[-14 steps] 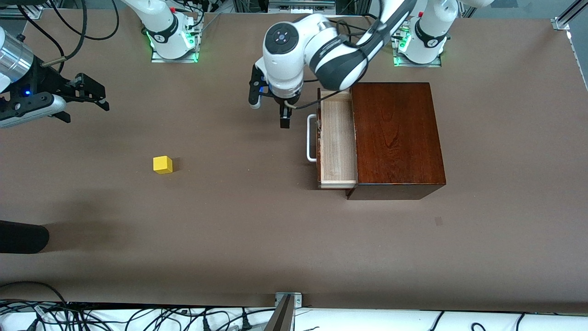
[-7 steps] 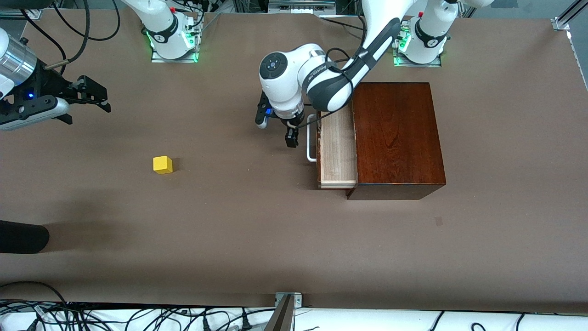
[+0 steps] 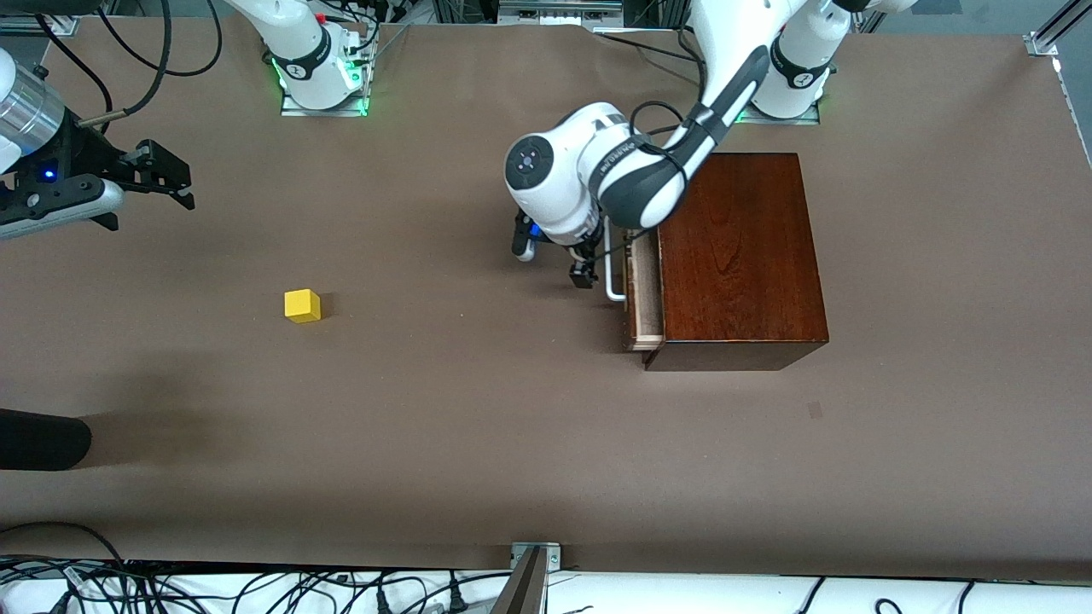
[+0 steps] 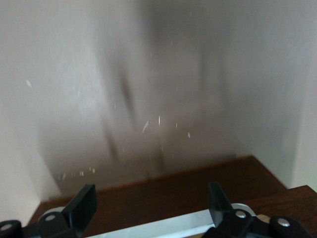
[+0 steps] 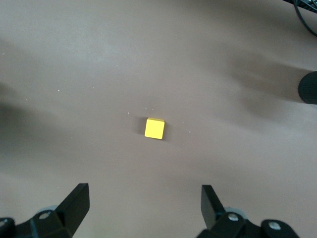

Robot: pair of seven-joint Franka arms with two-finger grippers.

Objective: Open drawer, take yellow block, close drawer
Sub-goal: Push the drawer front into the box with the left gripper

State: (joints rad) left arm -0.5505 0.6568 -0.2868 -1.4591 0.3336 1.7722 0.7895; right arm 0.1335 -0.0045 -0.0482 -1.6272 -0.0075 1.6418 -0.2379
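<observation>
While nearly shut, drawer (image 3: pixel 641 294) against left hand (image 3: pixel 585 275).

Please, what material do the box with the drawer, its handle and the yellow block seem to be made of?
The box looks like wood with a glossy reddish-brown varnish: grain and shine show. The drawer inside is pale, unfinished-looking wood. Its handle is a smooth white bar, metal or plastic. The yellow block is plain and matte, perhaps painted wood or plastic.

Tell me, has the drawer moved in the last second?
Yes. The drawer has slid most of the way into the wooden box, pushed at its handle by the left tool.
</observation>
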